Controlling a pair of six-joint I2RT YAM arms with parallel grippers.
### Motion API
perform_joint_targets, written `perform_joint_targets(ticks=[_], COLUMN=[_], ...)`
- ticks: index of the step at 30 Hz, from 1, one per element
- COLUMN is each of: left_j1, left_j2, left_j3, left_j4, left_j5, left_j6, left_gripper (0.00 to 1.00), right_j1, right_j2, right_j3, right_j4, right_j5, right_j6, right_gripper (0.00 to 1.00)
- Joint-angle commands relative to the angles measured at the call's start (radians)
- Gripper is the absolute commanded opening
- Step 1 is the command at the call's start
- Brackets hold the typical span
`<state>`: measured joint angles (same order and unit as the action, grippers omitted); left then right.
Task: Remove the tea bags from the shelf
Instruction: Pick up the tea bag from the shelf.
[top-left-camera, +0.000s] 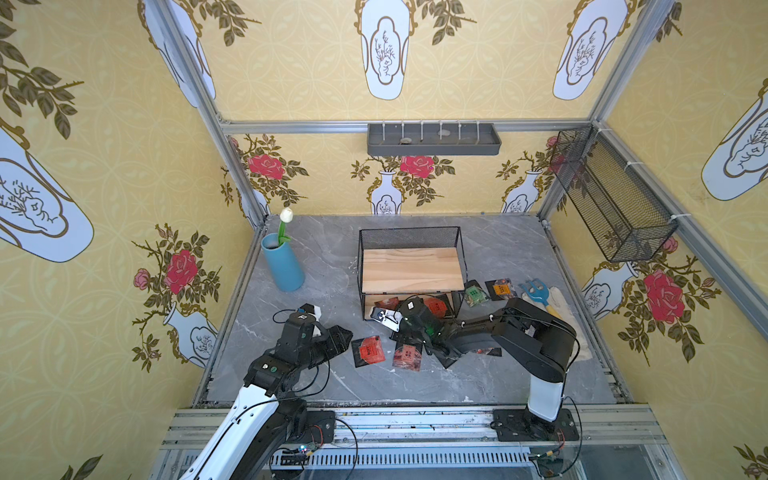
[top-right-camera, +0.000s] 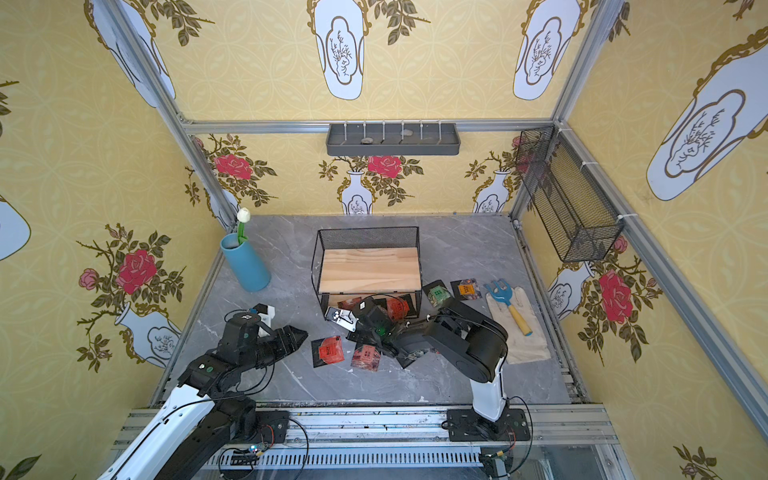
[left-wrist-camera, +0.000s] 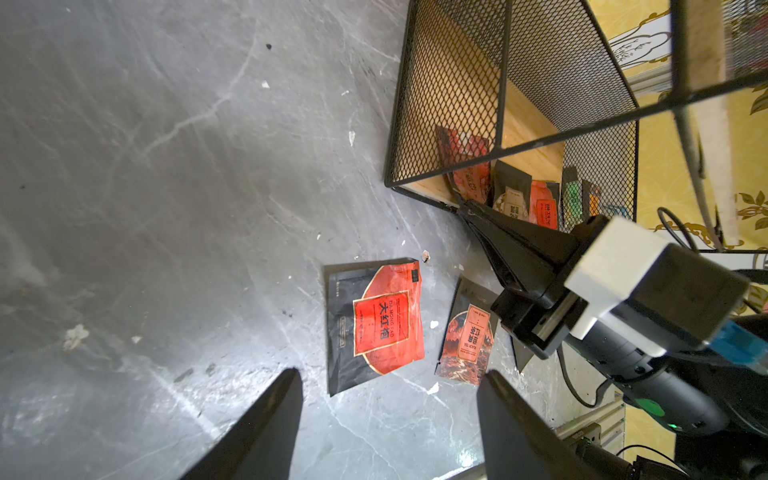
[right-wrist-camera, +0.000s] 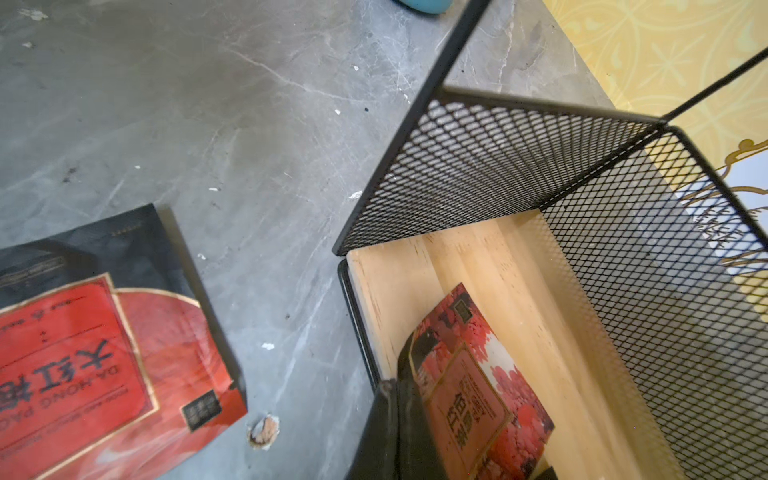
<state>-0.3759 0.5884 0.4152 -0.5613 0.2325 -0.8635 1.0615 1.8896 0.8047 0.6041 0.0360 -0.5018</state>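
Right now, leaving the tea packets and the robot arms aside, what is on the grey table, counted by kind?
Shelf: 1
Blue vase: 1
White flower, in the vase: 1
Blue hand rake: 1
Pale cloth under the rake: 1
Total: 5

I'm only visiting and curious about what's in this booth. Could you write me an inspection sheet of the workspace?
Surface: grey marbled table, a few crumbs.
Job's things: shelf, top board bare; tea bags on lower board and table.
Clutter: blue vase with white tulip; blue rake on cloth.
Grippers: left gripper open above table; right gripper shut, seemingly on pink-label tea bag.
Cables: black cables loop loosely.
Surroundings: yellow wallpaper, grey wall tray, mesh wall basket.
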Motion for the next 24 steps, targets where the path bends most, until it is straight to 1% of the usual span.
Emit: perform_joint_targets(ticks=[1, 11, 24], left_j1=[0.002, 0.002, 0.002], left_j2=[-0.005, 0.005, -0.004], left_j3=[0.001, 0.010, 0.015], left_j4=[-0.003, 0.005, 0.010], left_j5=[0.000, 0.010, 0.028], left_j6=[-0.001, -0.001, -0.007], left_gripper=[0.75, 0.75, 0.77], right_j1=[0.010, 0.036, 0.061], right_j2=[-0.015, -0.069, -0.123], right_j3=[-0.010, -0.046, -0.059], right_j4=[0.049, 0.116, 0.147], right_j5=[0.020, 0.068, 0.079], right_j6=[-0.023, -0.060, -0.087], right_gripper=[0.02, 0.02, 0.02])
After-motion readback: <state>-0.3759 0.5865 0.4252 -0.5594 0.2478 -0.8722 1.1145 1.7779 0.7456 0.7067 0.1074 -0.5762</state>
